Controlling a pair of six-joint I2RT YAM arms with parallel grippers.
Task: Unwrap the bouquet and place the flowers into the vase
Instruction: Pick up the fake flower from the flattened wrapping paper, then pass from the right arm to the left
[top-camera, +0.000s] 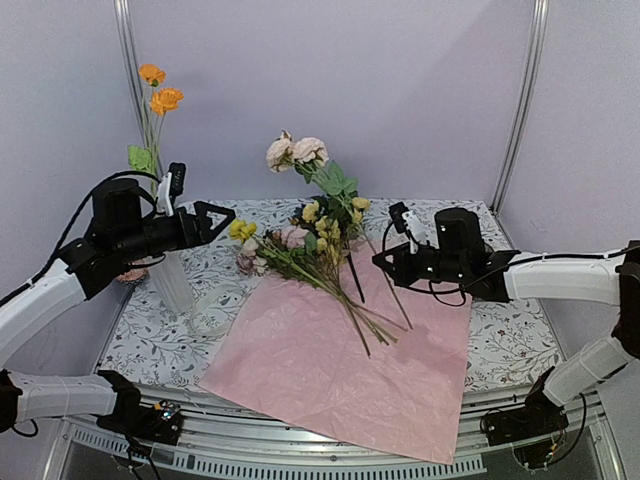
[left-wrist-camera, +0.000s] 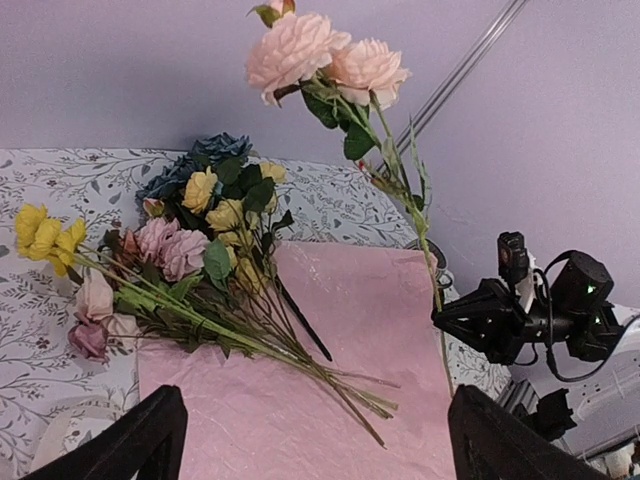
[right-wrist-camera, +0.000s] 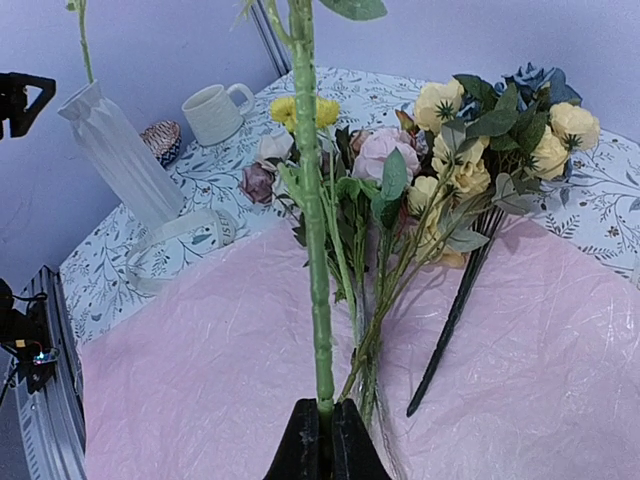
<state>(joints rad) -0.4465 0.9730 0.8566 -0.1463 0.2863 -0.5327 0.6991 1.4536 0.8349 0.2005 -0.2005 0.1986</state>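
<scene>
Pink wrapping paper (top-camera: 330, 370) lay flat, overhanging the floral table's (top-camera: 160, 330) near edge, with loose flowers (top-camera: 300, 245) piled on its far part. At the left the white vase (top-camera: 172, 283) held orange poppies (top-camera: 160, 90), beside the wide-open, empty left gripper (top-camera: 222, 215). The right gripper (right-wrist-camera: 322, 430) pinched a pink rose stem (right-wrist-camera: 315, 250) upright.

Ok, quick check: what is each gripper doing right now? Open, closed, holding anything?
Left gripper: open, holding nothing.
Right gripper: closed on the pink rose stem.
</scene>
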